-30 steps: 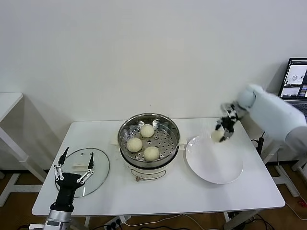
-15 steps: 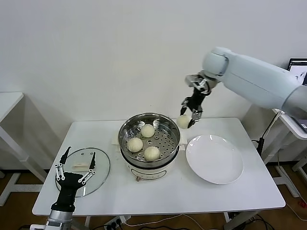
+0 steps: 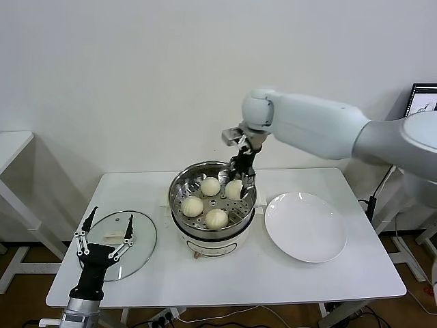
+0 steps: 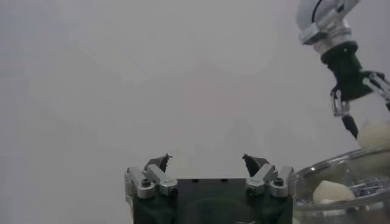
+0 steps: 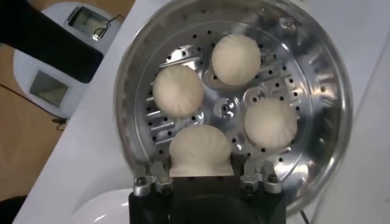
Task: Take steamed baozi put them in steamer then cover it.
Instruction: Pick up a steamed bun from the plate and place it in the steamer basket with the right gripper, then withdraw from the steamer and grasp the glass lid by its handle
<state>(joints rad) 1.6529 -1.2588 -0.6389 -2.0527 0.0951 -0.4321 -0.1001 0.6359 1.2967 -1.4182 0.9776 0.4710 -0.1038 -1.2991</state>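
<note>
Head view, right gripper (image 3: 242, 186): reaches down into the steamer (image 3: 212, 179) on its right side, fingers clamped on a baozi (image 3: 234, 189) held just above the perforated tray.
Head view, other buns: three baozi (image 3: 209, 186) lie on the tray, at the back, left and front.
Head view, steamer: stands mid-table on its white base, between the glass lid and the white plate (image 3: 305, 227).
Head view, cover: glass lid (image 3: 140, 239) lies flat on the white table (image 3: 225, 277), left of the steamer.
Head view, left gripper (image 3: 104, 237): hovers at the lid's near edge, fingers spread apart, holding nothing.
Left wrist view: left gripper (image 4: 207, 161) fingers wide apart, nothing between them; steamer rim (image 4: 341, 167) and right gripper (image 4: 356, 119) show farther off.
Right wrist view: right gripper (image 5: 200, 173) closed on a pleated baozi (image 5: 200, 151) over the tray (image 5: 225, 109); three more buns (image 5: 236, 58) sit around the centre.
</note>
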